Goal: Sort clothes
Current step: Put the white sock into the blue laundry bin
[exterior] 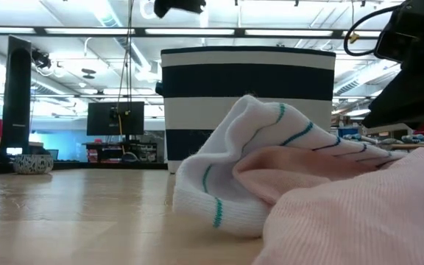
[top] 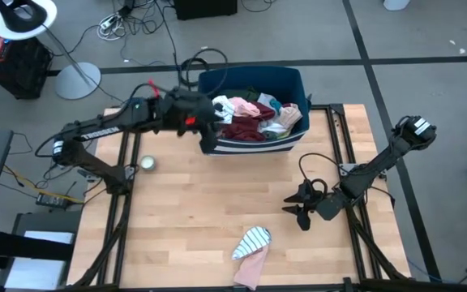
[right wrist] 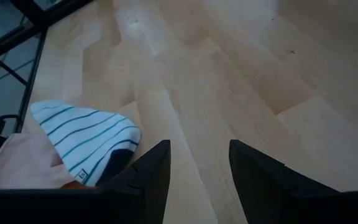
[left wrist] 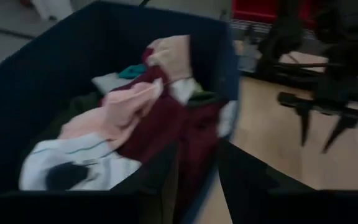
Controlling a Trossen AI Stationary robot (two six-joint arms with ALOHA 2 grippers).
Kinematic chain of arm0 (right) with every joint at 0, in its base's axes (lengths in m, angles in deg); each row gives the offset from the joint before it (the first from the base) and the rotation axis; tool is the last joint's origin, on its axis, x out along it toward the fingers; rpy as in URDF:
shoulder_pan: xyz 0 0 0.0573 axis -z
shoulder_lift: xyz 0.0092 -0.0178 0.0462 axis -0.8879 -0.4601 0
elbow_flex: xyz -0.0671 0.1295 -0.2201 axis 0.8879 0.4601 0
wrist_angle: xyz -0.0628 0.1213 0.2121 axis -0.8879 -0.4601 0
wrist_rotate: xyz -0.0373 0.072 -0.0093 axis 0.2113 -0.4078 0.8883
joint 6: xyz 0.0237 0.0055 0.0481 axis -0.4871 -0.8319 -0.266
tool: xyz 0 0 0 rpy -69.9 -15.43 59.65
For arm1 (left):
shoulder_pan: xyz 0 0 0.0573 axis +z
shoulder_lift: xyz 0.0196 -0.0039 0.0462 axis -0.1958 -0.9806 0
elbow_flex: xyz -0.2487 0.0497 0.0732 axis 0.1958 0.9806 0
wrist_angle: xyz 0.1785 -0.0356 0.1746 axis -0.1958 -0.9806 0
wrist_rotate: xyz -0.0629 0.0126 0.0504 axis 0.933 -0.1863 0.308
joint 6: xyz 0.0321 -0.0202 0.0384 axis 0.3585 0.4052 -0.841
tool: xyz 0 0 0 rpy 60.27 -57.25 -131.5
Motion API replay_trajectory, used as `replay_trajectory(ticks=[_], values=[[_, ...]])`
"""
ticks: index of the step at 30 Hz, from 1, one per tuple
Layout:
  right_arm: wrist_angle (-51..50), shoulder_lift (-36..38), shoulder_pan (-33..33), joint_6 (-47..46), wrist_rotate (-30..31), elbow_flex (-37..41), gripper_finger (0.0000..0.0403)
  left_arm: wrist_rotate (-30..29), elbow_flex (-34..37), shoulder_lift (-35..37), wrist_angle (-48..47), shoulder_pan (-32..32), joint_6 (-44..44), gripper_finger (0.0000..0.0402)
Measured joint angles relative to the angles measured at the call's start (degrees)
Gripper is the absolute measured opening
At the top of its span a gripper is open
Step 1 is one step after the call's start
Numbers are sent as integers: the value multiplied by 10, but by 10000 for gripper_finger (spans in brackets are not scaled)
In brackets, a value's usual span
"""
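A dark blue bin with white stripes (top: 295, 83) stands at the table's far middle, holding white, maroon, pink and teal clothes (top: 250, 118); they also show in the left wrist view (left wrist: 135, 112). My left gripper (top: 210, 136) is open at the bin's near left corner (left wrist: 197, 168), both fingers above the rim. A white teal-striped garment (top: 254, 240) and a pink one (top: 251, 268) lie on the table near the front edge. My right gripper (top: 299, 212) is open and empty over bare wood, right of those two garments (right wrist: 86, 134). My left gripper stands with its fingers (left wrist: 157, 183) above the bin's wall at the near left corner, coming from the table's left.
A small round bowl (top: 147, 163) sits on the wood at the left. Black frame rails (top: 340, 146) run along both sides of the table. Bare wood (top: 217, 195) lies between the bin and the two garments.
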Motion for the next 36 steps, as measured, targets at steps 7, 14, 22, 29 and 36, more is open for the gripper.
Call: replay_trajectory(ticks=[7,14,22,29,36], values=[[12,3,7,19,-20,-1,165,-87,41,5,0,-122,6,117],[-1,2,14,81,-31,-53,160,-99,152,5,83,-207,40,117],[-58,-37,6,128,-34,-163,160,-102,261,5,151,-250,104,117],[-184,-150,7,147,-65,-306,159,-102,330,5,210,-278,140,117],[-324,-258,12,128,-105,-431,159,-113,398,15,270,-307,176,117]])
